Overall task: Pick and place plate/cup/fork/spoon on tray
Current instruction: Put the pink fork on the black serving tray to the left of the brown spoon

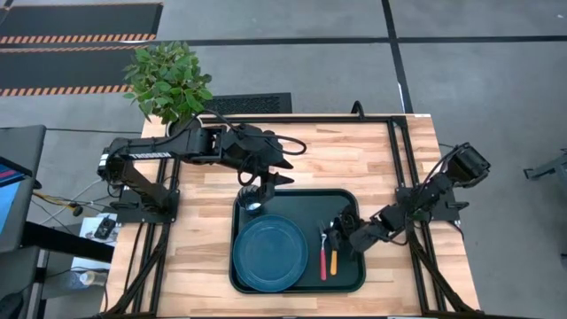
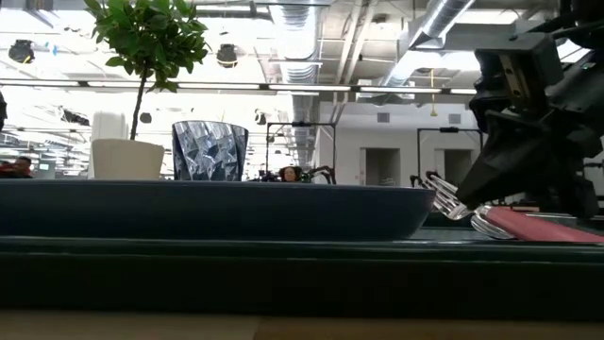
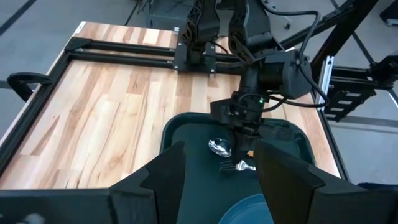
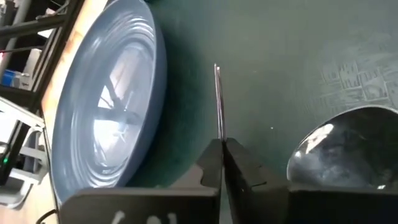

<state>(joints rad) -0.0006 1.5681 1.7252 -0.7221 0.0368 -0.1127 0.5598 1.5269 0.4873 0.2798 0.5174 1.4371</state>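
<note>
The dark green tray (image 1: 306, 199) lies on the table's near middle. The blue plate (image 1: 270, 252) rests flat in its left half. The dark cup (image 1: 252, 202) stands upright in its far left corner. The red-handled fork (image 1: 322, 259) and the orange-handled spoon (image 1: 334, 260) lie side by side in its right half, heads toward the far edge. My right gripper (image 1: 341, 232) is low over their heads, shut on the fork. My left gripper (image 1: 273, 177) is open and empty, just beyond the cup. My right gripper pinches the fork's thin metal part (image 4: 218, 118) between its two fingers, seen edge-on and sticking out past the fingertips. The fingers slant down from the table's right side. The tines (image 2: 440, 192) are tilted up while the red handle (image 2: 545, 225) lies low on the tray.
A potted plant (image 1: 168, 80) in a white pot (image 2: 127, 159) stands at the table's far left corner. The spoon's bowl (image 4: 336, 149) lies right beside my right gripper's fingers. Bare wood lies left and right of the tray and beyond it.
</note>
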